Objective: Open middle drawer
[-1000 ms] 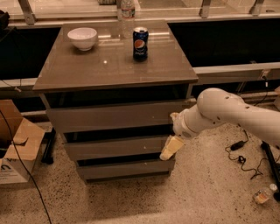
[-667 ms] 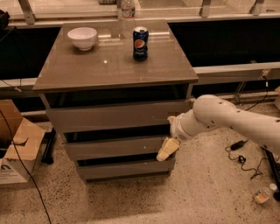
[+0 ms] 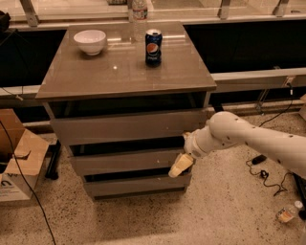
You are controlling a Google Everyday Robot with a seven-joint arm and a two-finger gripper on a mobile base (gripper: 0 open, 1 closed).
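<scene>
The small cabinet has three flat grey-brown drawer fronts. The middle drawer [image 3: 122,161] is the second slab, between the taller top front [image 3: 124,127] and the smaller lowest front [image 3: 134,185]. My white arm reaches in from the right. My gripper [image 3: 180,165] with cream-coloured fingers hangs at the right end of the middle drawer front, pointing down and left, overlapping its lower right corner. I cannot tell whether it touches the front.
On the cabinet top [image 3: 181,72] stand a white bowl [image 3: 90,41], a Pepsi can [image 3: 153,47] and a clear bottle [image 3: 139,12] at the back. Cardboard boxes [image 3: 16,162] sit on the floor at left. Cables [image 3: 260,172] and a small bottle [image 3: 287,213] lie at right.
My arm and gripper have moved a little to the left, closer in along the right end of the middle drawer front. The drawers have not visibly moved.
</scene>
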